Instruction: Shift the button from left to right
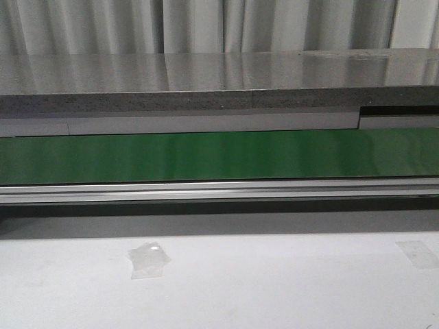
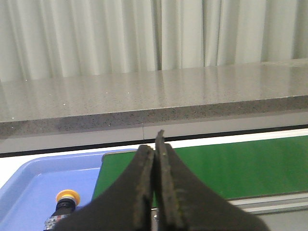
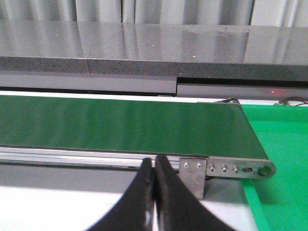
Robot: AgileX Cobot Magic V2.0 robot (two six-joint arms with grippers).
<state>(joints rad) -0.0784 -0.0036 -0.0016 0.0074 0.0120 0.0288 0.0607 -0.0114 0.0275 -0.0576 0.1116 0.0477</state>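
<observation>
The left gripper (image 2: 155, 192) has its two dark fingers pressed together, holding nothing. Just beside it the button (image 2: 62, 207) lies in a blue tray (image 2: 29, 183); its yellow round head points away from the gripper toward the grey counter (image 2: 144, 96), and its long axis runs from that head back to the dark body, partly hidden by the fingers. The tray sits against the end of the green belt (image 2: 231, 163). The right gripper (image 3: 155, 192) is likewise closed and empty, near the belt's metal end bracket (image 3: 192, 175), with a bright green mat (image 3: 284, 163) beyond that end. A scrap of clear plastic (image 1: 147, 260) lies on the white table (image 1: 274, 288).
</observation>
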